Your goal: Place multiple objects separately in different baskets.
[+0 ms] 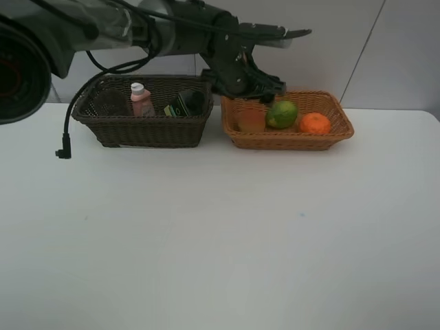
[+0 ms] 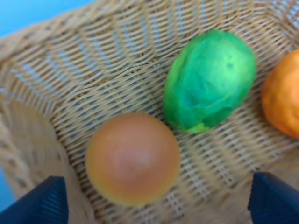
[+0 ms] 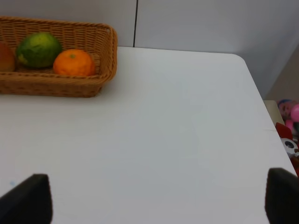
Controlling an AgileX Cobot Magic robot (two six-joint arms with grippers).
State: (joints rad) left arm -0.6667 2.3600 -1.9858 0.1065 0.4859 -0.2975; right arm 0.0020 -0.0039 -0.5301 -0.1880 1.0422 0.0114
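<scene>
Beneath the left gripper point(image 2: 156, 198), the light basket point(image 2: 93, 70) is coarse woven wicker, tan and matt. The peach point(image 2: 133, 158) just below its dark matt fingertips point(image 2: 44, 200) looks smooth and softly dull; beyond it the green fruit point(image 2: 210, 79) is slightly bumpy, the orange point(image 3: 74, 63) finely pebbled. The dark basket point(image 1: 144, 130) is rough brown wicker, holding a smooth plastic pink bottle point(image 1: 141, 100). The table point(image 1: 220, 240) is smooth, matt white.
</scene>
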